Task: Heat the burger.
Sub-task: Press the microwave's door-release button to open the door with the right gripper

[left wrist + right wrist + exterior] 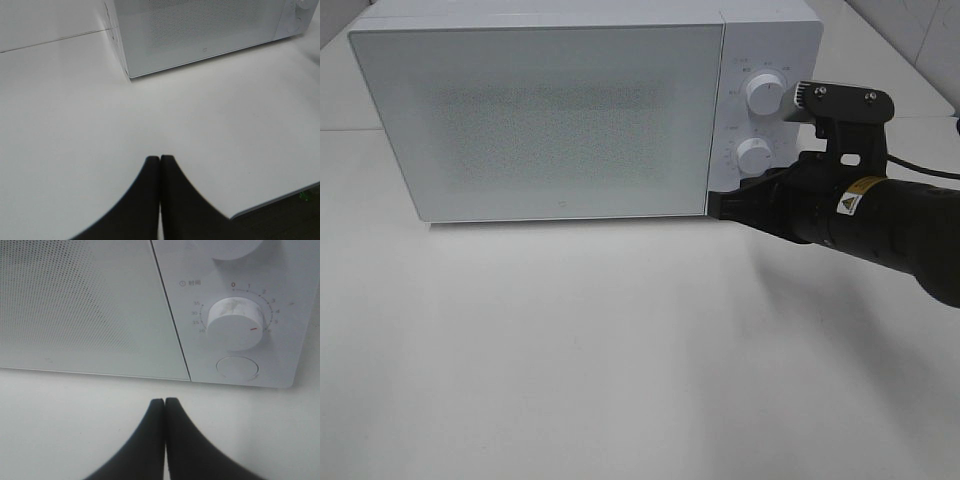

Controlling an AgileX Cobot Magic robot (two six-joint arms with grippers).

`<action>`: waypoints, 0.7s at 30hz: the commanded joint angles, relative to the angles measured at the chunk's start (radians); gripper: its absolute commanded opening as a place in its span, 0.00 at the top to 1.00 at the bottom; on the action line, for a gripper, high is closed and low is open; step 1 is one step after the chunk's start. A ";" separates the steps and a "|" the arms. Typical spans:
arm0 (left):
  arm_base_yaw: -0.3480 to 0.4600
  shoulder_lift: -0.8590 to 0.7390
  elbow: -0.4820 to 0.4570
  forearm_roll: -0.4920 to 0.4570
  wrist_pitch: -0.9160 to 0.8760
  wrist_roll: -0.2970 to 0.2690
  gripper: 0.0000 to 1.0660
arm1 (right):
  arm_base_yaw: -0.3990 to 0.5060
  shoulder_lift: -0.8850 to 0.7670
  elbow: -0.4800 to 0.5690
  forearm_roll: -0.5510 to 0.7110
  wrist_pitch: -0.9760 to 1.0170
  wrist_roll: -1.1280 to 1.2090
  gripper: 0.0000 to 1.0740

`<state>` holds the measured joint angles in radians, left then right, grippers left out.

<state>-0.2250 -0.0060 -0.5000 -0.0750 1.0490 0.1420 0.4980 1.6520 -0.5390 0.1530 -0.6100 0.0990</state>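
White worktop (620, 360) carrying microwave (540, 110), door closed. Right hand (164, 401): fingers together, empty, near timer dial (235, 322). Left hand (159, 158): fingers together, empty, over worktop. Burger: not in view.

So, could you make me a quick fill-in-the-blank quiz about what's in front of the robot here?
1. The microwave has its door ____.
2. Its panel carries ____ round knobs, one above the other.
3. The right tool, in front of the microwave, is ____ and holds nothing.
4. The table is plain ____.
Missing words: closed; two; shut; white.
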 commanded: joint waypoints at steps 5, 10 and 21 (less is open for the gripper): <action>0.003 -0.019 0.004 -0.010 -0.015 -0.003 1.00 | 0.003 0.003 -0.003 -0.004 -0.015 0.047 1.00; 0.003 -0.019 0.004 -0.010 -0.015 -0.003 1.00 | 0.003 0.006 -0.003 0.034 -0.021 0.078 1.00; 0.003 -0.019 0.004 -0.010 -0.015 -0.003 1.00 | 0.003 0.121 -0.004 0.058 -0.100 0.314 1.00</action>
<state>-0.2250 -0.0060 -0.5000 -0.0750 1.0490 0.1420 0.4980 1.7740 -0.5390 0.2110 -0.6900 0.3810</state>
